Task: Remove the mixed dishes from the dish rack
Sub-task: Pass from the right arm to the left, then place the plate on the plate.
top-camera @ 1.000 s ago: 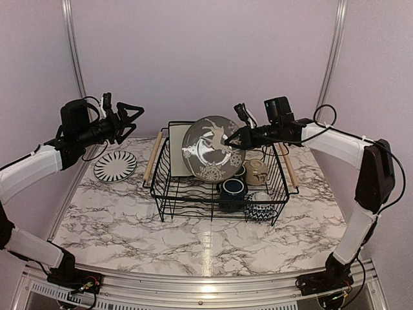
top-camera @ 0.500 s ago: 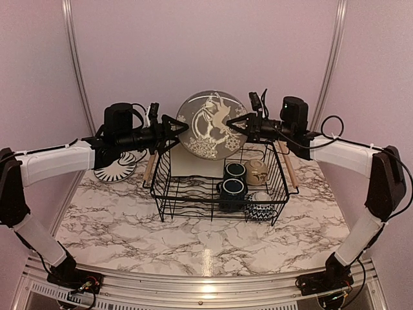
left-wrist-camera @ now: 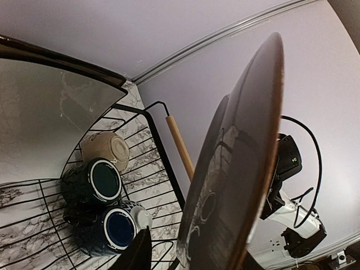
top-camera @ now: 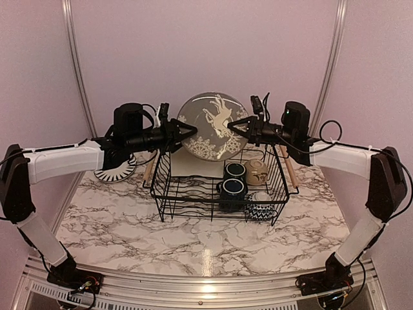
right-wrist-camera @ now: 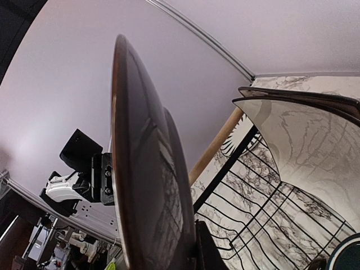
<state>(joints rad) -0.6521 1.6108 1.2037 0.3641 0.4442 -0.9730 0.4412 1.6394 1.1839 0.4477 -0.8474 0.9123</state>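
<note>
My right tool [top-camera: 240,127] pinches the right rim of the grey deer plate [top-camera: 213,126], holding it upright in the air above the back of the dish rack [top-camera: 157,188]. My left tool [top-camera: 187,131] straddles the opposite rim; whether it truly bites, I cannot tell. If 1 side lets go early, the plate could swing and drop onto the 2 mugs [top-camera: 232,182] below.

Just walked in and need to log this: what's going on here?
The right gripper holds the grey deer plate upright by its right rim, above the dish rack. The left gripper straddles the opposite rim; whether it has clamped is unclear. Two blue mugs and two bowls sit in the rack; a striped plate lies on the table.
</note>
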